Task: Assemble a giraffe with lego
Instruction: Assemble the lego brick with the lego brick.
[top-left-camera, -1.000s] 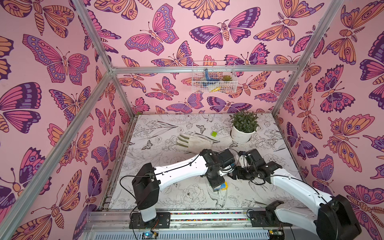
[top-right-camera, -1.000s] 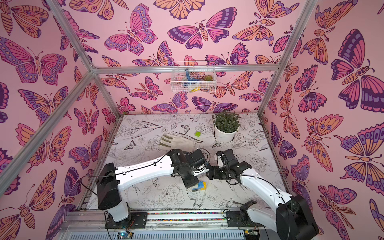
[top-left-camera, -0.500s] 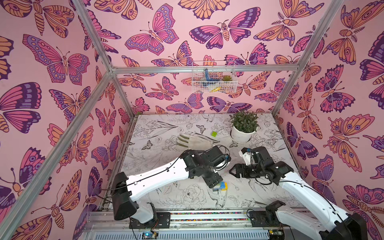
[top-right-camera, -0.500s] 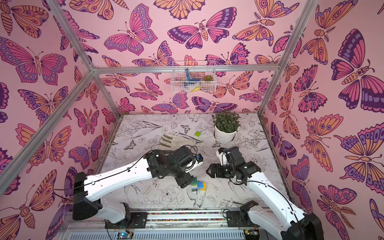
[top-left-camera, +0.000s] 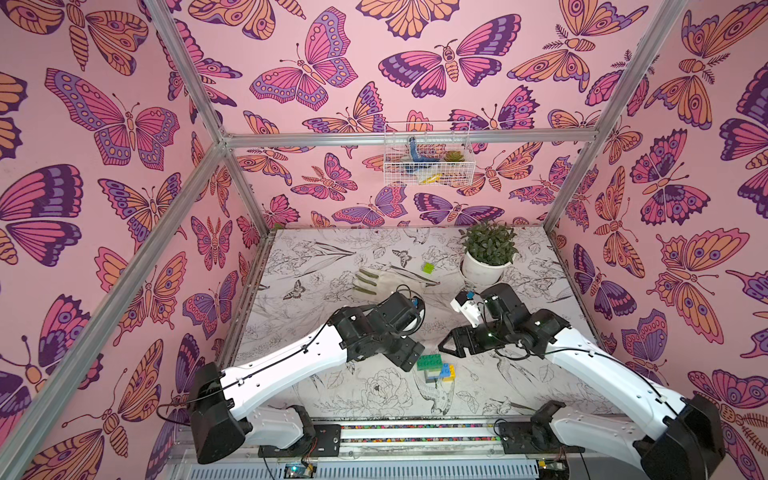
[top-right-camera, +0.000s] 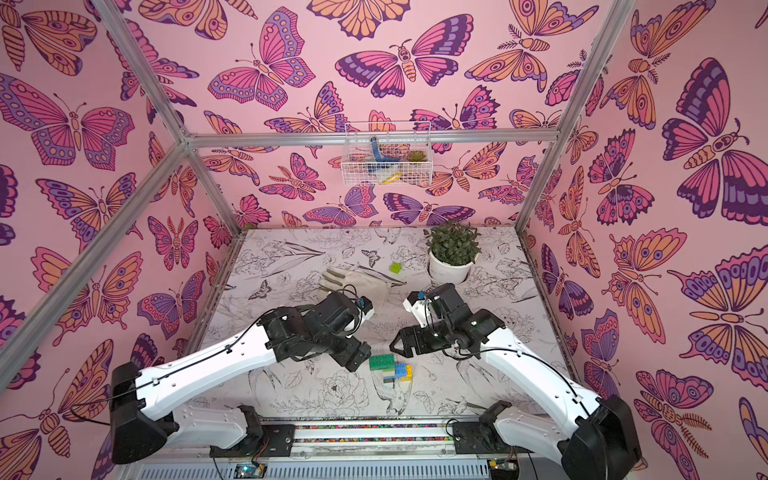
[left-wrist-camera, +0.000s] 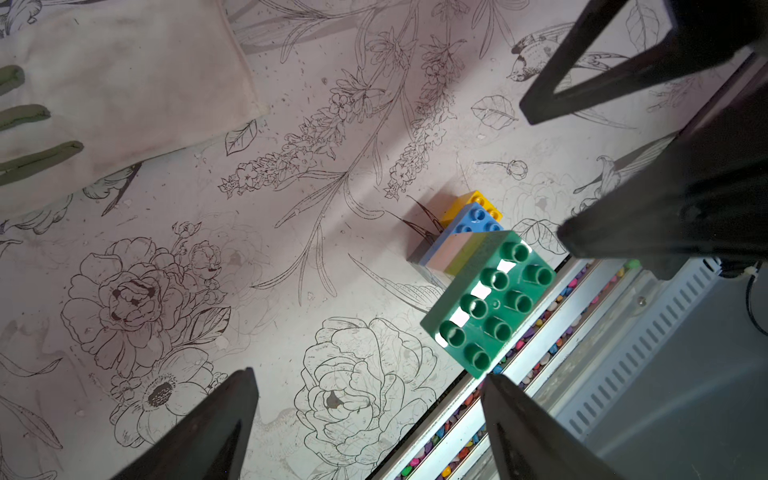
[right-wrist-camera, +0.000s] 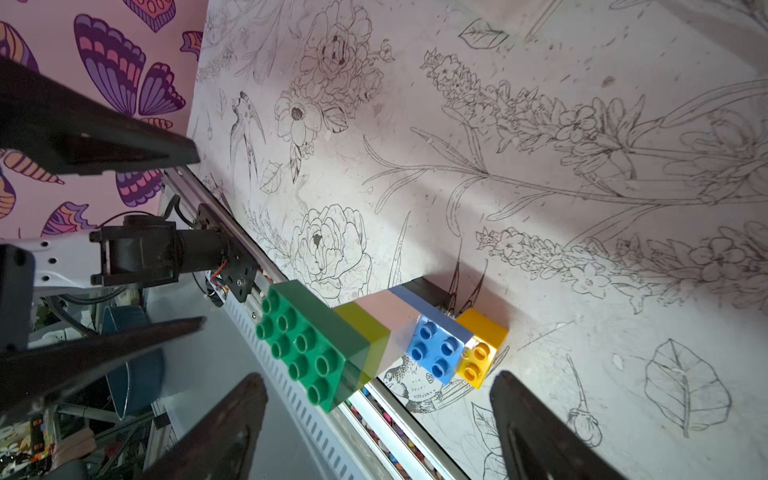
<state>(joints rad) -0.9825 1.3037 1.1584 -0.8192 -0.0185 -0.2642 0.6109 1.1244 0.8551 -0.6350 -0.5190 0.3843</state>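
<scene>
Standing upright on the surface, the giraffe sits near the front rail, btwn the two pincers. Top to bottom: dk green head, lime, white, blue body, w/ yellow and black legs down on the print. Looks complete, so the task is prob. at its end.

The left pincer is spread wide w/ nothing btwn its tips. In its wrist view one tip lies just beside the head's corner; touching or not, can't tell. The right pincer is likewise apart and empty, near the figure but clear of it.

Risks from here:
- The figure is tall, thin and top-heavy (head overhangs the neck). A sideways pull-back by the left pincer could clip the head and tip it.
- It's close to the front edge. A topple that way may drop it onto the rail, poss. splitting the stack.
- Both pincers crowd one small thing. If they retreat together they could bump each other or the figure.
- Safer, I'd judge: lift straight up first, one at a time.

Elsewhere a loose lime brick lies well back by the plant pot, near a glove. It's prob. not needed.
</scene>
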